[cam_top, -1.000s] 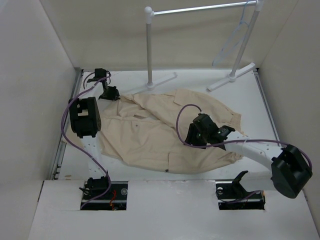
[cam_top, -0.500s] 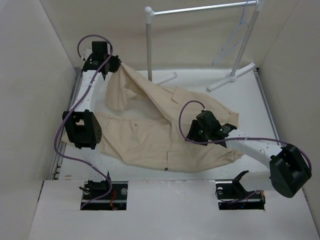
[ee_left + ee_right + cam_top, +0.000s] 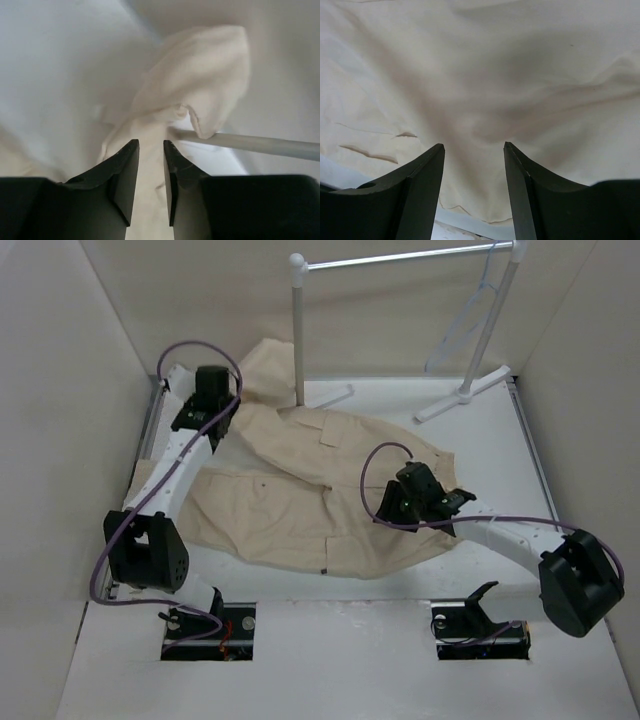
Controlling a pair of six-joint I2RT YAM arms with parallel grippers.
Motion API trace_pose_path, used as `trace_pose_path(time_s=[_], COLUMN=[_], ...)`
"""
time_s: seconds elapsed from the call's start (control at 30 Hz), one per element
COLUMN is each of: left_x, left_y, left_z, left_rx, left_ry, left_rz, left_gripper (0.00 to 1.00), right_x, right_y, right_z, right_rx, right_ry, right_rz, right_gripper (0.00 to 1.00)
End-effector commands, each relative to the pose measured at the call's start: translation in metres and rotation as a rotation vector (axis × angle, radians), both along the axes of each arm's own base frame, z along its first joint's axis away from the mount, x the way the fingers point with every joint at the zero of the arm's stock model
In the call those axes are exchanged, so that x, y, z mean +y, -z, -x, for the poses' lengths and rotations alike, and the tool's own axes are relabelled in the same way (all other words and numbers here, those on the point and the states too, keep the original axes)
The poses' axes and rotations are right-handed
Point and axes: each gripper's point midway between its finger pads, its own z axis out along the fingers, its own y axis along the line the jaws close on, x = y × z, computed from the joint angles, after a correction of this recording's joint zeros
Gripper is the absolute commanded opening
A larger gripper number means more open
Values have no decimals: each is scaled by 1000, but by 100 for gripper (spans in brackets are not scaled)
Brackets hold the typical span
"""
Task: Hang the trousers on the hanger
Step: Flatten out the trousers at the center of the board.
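The beige trousers [image 3: 290, 490] lie spread on the table, with one end lifted at the back left against the rack's left post. My left gripper [image 3: 222, 422] is opening at that end. In the left wrist view the cloth [image 3: 200, 75] runs up between the narrow jaws of the gripper [image 3: 151, 145]. My right gripper [image 3: 392, 508] is open just above the right part of the trousers. Its wrist view shows cloth [image 3: 485, 65] under the spread jaws of the gripper [image 3: 474, 146]. The thin pale hanger [image 3: 470, 315] hangs at the right end of the rack bar.
The white tubular rack [image 3: 400, 258] stands at the back, its left post [image 3: 298, 330] touching the lifted cloth; the post also shows in the left wrist view [image 3: 260, 144]. Its feet rest on the table at the back right. Pale walls close in both sides.
My left gripper has lifted the trousers' end from the table and carried it up and towards the back. The cloth has shifted towards the back left. The right gripper has barely moved.
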Motion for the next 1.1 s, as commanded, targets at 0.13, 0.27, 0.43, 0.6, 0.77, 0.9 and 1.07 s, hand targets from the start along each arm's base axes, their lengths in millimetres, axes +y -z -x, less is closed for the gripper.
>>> trace_pose_path(time_s=[0.13,0.27,0.43,0.6,0.77,0.9,1.07], left_x=[76,81,18,-66,-96,-103,-112], left_y=[113,92,69,88,100,111,120], left_z=[75,65,9,-36,-63,-78,-94], left_rx=[196,173,154,181,181,188,171], left_ry=[-280,-214,146,532,681,707,714], left_rz=[3,-1,-181,-227,-396,-465,-494], left_gripper=[37,44,40,43,51,52,53], right_x=[-14,-14,-10,-9,-8,-8,-9], right_y=[-18,-25,-18,-20,-29,-26,-21], right_z=[-11,-13,-15,-16,-17,-12,-5], right_rx=[-71,-77,-58,-52,-77,-62,-40], right_ry=[46,45,37,37,38,34,29], right_rz=[-46,-67,-61,-64,-86,-85,-91], right_gripper=[59,61,38,7,14,16,18])
